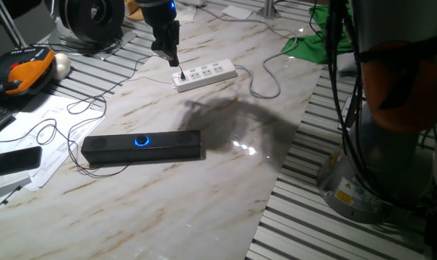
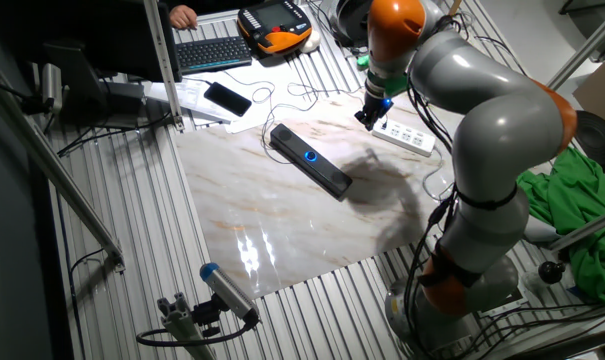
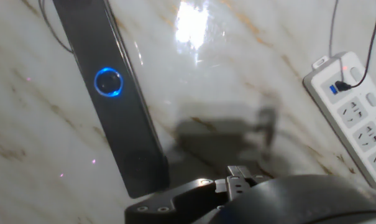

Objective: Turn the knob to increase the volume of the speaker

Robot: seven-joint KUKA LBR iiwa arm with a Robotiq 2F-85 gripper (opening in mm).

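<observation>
The speaker point(image 1: 160, 148) is a long black bar lying on the marble table point(image 1: 204, 209). Its knob point(image 1: 141, 141) glows with a blue ring at the bar's middle. The other fixed view shows the speaker point(image 2: 322, 170) and knob point(image 2: 310, 155) left of the arm. My gripper point(image 1: 170, 56) hangs high above the table's far side, over the end of the white power strip point(image 1: 205, 74), well away from the knob. Its fingers look pressed together and hold nothing. The hand view looks down on the knob point(image 3: 108, 82) and speaker point(image 3: 128, 143) at the left.
A white power strip point(image 3: 355, 124) with a plugged cable lies right of the speaker. Thin black cables point(image 1: 55, 130) loop near the speaker's left end. A flat black phone point(image 1: 12, 160), papers and an orange pendant point(image 1: 30, 72) sit at the left. A green cloth point(image 2: 572, 220) lies off the table.
</observation>
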